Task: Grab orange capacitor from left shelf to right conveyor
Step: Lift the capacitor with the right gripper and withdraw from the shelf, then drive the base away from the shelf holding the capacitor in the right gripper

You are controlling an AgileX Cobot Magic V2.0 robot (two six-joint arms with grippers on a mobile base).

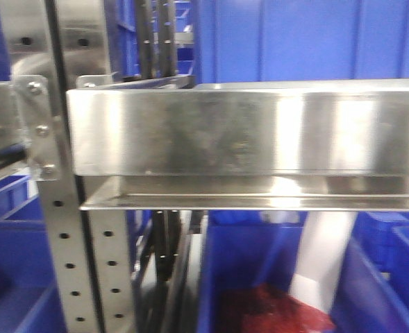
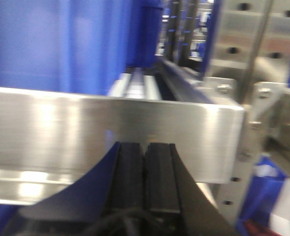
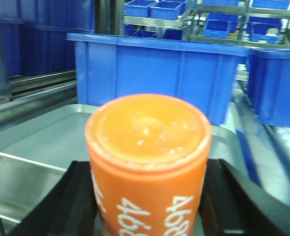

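My right gripper (image 3: 148, 196) is shut on the orange capacitor (image 3: 148, 162), an orange cylinder with a flat top and white "4680" numerals, held upright over a flat silver metal tray (image 3: 46, 140). The left shelf (image 1: 246, 132) shows as a brushed steel box front with a lip below and perforated posts (image 1: 58, 263); it also fills the left wrist view (image 2: 105, 132). My left gripper (image 2: 145, 167) is shut and empty, its black pads pressed together just in front of the shelf front. The conveyor is out of view.
Blue plastic bins (image 3: 154, 73) stand behind the silver tray, with more on racks at the back (image 3: 154, 9). In the front view blue bins (image 1: 260, 277) sit below the shelf, one holding red material (image 1: 273, 312). A blue panel (image 2: 56, 44) rises above the shelf.
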